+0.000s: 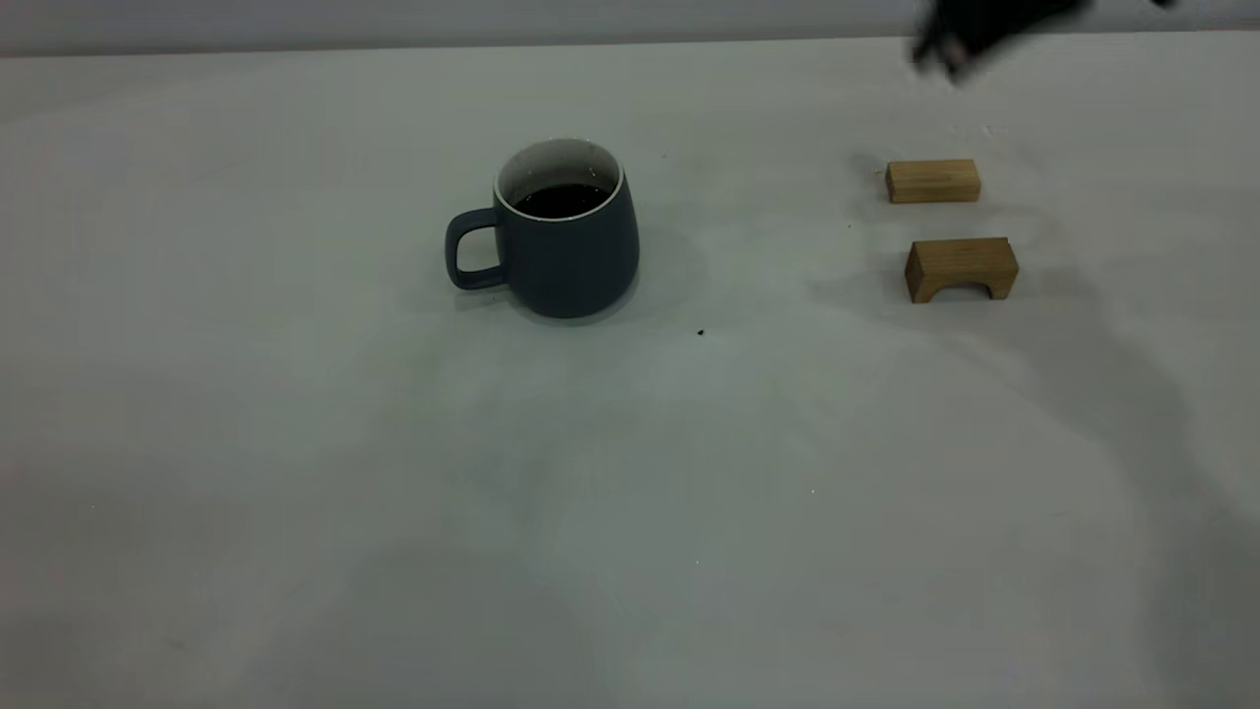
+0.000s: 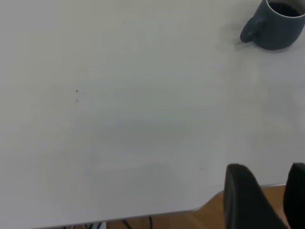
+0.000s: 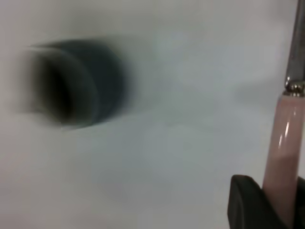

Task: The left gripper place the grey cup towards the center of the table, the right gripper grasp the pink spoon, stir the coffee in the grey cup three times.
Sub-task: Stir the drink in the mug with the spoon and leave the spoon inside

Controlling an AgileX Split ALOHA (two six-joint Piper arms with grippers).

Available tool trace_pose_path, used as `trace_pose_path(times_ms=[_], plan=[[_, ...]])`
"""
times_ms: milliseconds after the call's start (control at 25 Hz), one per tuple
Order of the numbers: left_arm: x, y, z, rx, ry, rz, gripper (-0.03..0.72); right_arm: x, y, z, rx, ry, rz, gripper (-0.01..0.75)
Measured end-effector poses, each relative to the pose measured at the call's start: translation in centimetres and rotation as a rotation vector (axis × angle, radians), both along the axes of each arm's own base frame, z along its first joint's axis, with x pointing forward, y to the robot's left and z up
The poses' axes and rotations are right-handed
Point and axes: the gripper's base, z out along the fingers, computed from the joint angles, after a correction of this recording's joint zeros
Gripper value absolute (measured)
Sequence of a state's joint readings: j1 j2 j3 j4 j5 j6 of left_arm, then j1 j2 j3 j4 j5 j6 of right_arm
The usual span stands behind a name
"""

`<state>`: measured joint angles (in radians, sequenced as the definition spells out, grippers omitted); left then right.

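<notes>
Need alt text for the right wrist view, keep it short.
The right pincer holds the pink spoon by its handle, the thin metal neck pointing away from the camera. Farther off, the grey cup sits on the pale table, smeared by motion blur, its inside dark.

**Pale tabletop, grey wall, wood floor**

A pale grey-white table [image 1: 295, 492] fills the exterior view, softly lit with faint shadows. Past its far edge runs a plain grey wall [image 1: 443, 20]. Beyond one table edge, seemingly wooden flooring [image 2: 190, 220] shows in the left wrist view.
</notes>
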<state>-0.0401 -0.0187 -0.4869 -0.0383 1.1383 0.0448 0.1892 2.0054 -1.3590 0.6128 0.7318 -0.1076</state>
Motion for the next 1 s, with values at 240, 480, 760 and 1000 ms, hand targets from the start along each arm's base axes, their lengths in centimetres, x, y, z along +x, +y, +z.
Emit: trace_pose_path(times_ms=[240,480,760,1000], plan=[[0.0,0.0,0.0,0.000,0.000,0.000,0.276,-1.3,6.1,4.3,0.549,0.168,-0.191,0.143],[0.0,0.0,0.0,-0.001,-0.001,0.001,0.276,-1.3,10.9,4.0,0.920,0.548,-0.579,0.143],[0.0,0.0,0.0,-0.001,-0.001,0.001,0.276,-0.1,13.8,-0.6,0.968,0.860,-0.833,0.143],[0.0,0.0,0.0,-0.001,-0.001,0.001,0.276,1.9,14.6,-4.0,0.967,0.911,-0.894,0.143]])
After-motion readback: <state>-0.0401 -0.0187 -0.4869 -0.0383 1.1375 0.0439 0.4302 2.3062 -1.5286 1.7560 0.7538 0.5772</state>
